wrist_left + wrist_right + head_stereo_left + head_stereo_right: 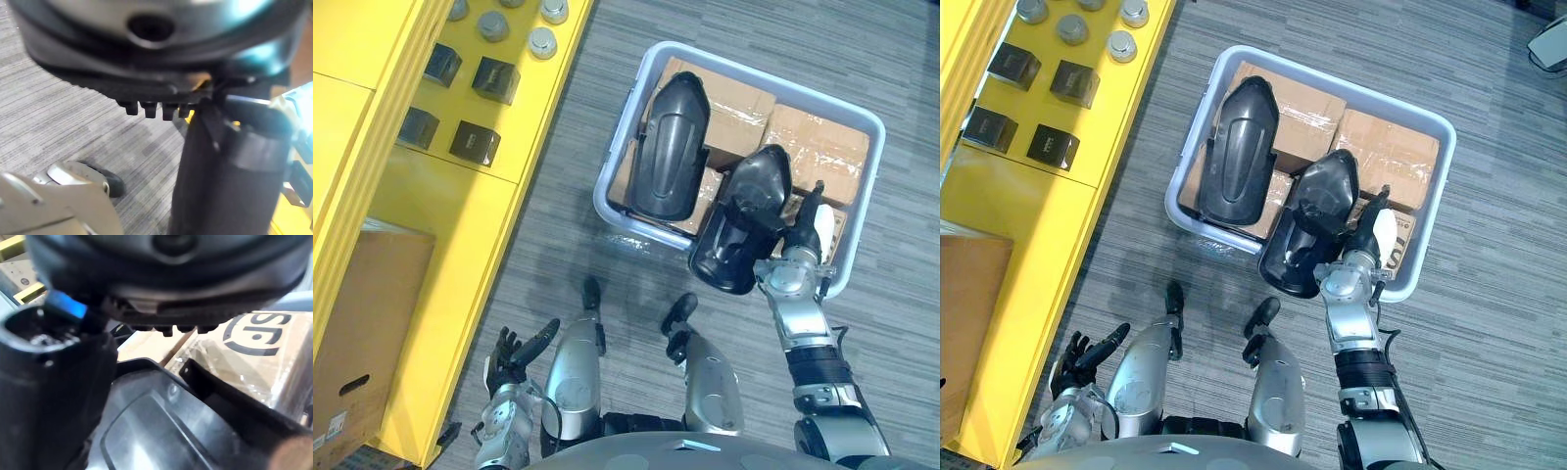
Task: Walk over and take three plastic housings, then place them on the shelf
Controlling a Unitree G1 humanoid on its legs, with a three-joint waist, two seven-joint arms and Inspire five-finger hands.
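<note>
**Left eye view.** Task at an early stage: no housing lies on the yellow shelf (460, 225), which carries small black blocks (475, 142) and silver cylinders (542, 41). The first housing (671, 147), a glossy black elongated shell, rests on cardboard boxes (822, 147) inside the pale tub (876, 125) on the carpet. The second housing (744, 220), of like shape with its hollow side partly showing, is tilted and overhangs the tub's near rim. The right robot hand (806, 235) meets its right edge. The left robot hand (509, 357) hangs beside the shelf, fingers spread, holding nothing.

**Right eye view.** Same layout: two housings are visible, so a third has yet to be found.

**Left wrist view.** The left robot hand (146, 58) is above bare carpet (58, 112), relaxed and empty.

**Right wrist view.** The right robot hand (171, 274) appears open around the second housing (161, 435), whose smooth black wall passes between thumb and fingers, with a box behind. Judged remaining: lift it clear, collect two more, and carry them to the shelf.
</note>
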